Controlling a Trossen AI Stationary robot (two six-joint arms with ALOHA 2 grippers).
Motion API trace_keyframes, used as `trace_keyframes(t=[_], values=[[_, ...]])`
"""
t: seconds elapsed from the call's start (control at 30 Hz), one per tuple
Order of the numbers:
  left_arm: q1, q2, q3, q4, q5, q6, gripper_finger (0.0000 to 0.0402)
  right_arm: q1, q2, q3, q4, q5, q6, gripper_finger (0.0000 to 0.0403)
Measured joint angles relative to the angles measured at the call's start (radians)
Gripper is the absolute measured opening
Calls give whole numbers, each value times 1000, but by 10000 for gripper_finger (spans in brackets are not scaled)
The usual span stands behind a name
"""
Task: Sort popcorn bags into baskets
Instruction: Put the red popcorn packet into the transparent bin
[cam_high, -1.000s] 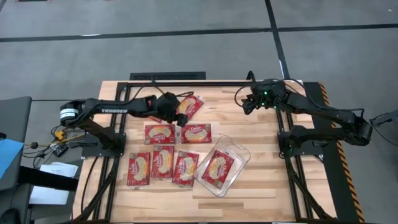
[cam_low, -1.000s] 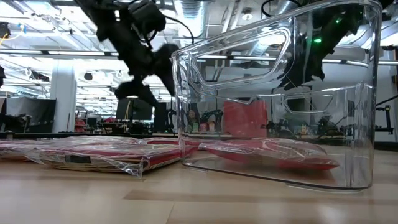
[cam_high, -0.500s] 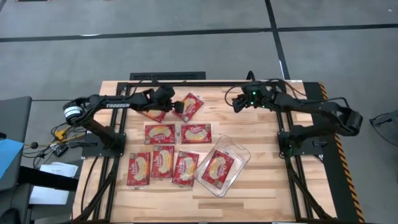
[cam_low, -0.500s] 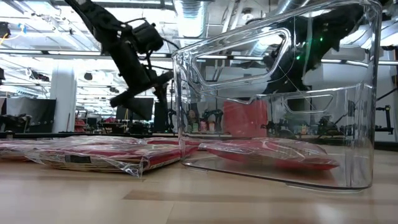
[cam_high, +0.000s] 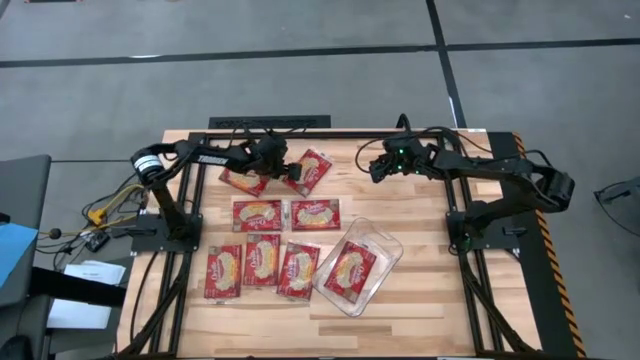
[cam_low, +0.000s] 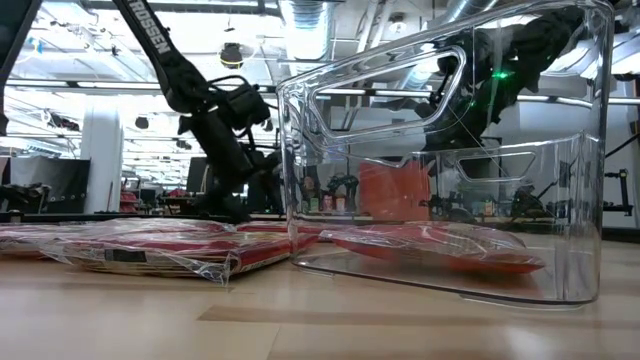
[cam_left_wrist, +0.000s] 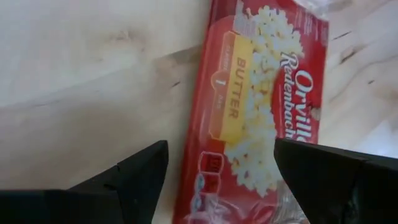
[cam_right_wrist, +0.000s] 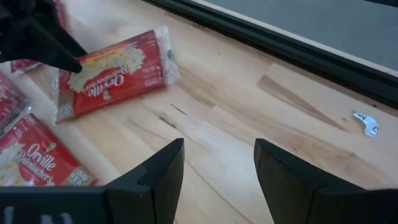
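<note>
Left claw (cam_high: 283, 165) spread low over a popcorn bag (cam_high: 308, 170) – arm outstretched

High view straight down; low view table-level, tub (cam_low: 450, 160) close; wrist views near tabletop.

A pale plank table (cam_high: 420, 300) with a black frame stands on a grey floor (cam_high: 300, 90) crossed by dark seam lines. Beside the table's left edge sit a dark case (cam_high: 20, 185) and some papers (cam_high: 85, 290). Across the room, a white column (cam_low: 100, 150) rises among dark monitors (cam_low: 45, 185), and bright strip lights (cam_low: 60, 95) run under a ceiling of silver ducts (cam_low: 300, 15).
</note>
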Motion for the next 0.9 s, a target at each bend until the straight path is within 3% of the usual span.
trace_keyframes(t=[0.27,0.6,0.8,0.9], values=[[1,52,-1,73,112,29,262,-1,0,0,1,0,-16,215],[-24,89,9,77,87,36,127,-1,0,0,-1,0,-25,216],[-27,91,8,80,91,42,22,4,0,0,-1,0,-27,210],[-29,92,7,84,104,20,7,4,0,0,-1,-5,-27,208]])
